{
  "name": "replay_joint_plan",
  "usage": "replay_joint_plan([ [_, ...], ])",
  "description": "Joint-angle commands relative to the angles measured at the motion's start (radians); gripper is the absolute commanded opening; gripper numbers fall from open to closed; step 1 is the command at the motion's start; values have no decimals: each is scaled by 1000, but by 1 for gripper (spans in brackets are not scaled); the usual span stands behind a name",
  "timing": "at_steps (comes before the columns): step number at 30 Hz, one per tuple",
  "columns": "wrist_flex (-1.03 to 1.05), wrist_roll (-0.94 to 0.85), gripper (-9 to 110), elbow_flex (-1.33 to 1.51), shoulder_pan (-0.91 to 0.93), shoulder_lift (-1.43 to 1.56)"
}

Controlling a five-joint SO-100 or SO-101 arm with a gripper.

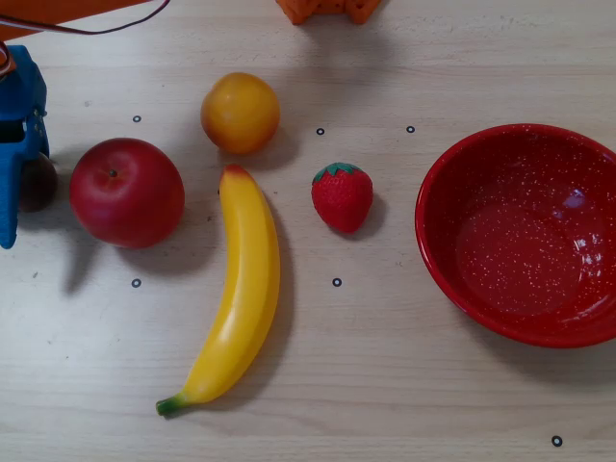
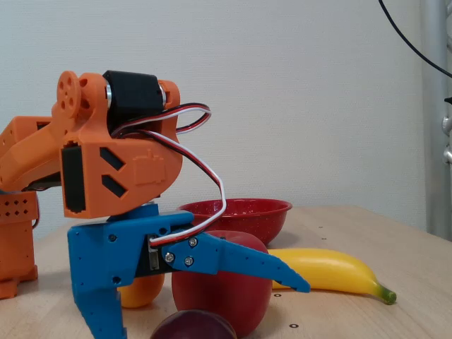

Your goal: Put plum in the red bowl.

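Right now your plum (image 1: 38, 183) sits at the far left edge of the overhead view, on the table (image 1: 404, 385) just beside the red apple (image 1: 126, 192) and partly tucked under the blue gripper (image 1: 21, 178). In the fixed view the plum (image 2: 192, 326) lies low in front, with the gripper (image 2: 205, 311) spread wide above it: one finger points down at the plum's left, the other juts out to the right over its top, so the jaws are open and holding nothing. That stance reads as a straddle set up for a grasp, though you cannot tell from either view whether a finger touches the fruit. Mind the apple: it crowds the plum on one side, and a closing finger could nudge it. Further out, an orange (image 1: 240, 113) lies behind the apple, a banana (image 1: 237, 289) runs lengthwise through the middle, and a strawberry (image 1: 342, 196) stands beyond it. Your red bowl (image 1: 438, 241) waits well apart at the right side of the overhead view, and it is empty, only speckled glaze showing inside.
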Motion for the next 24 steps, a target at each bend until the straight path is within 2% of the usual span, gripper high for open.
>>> replay_joint_plan([
  [1,0,-40,66,-94,-23,58],
  [24,-63,-61,66,-103,-58,43],
])
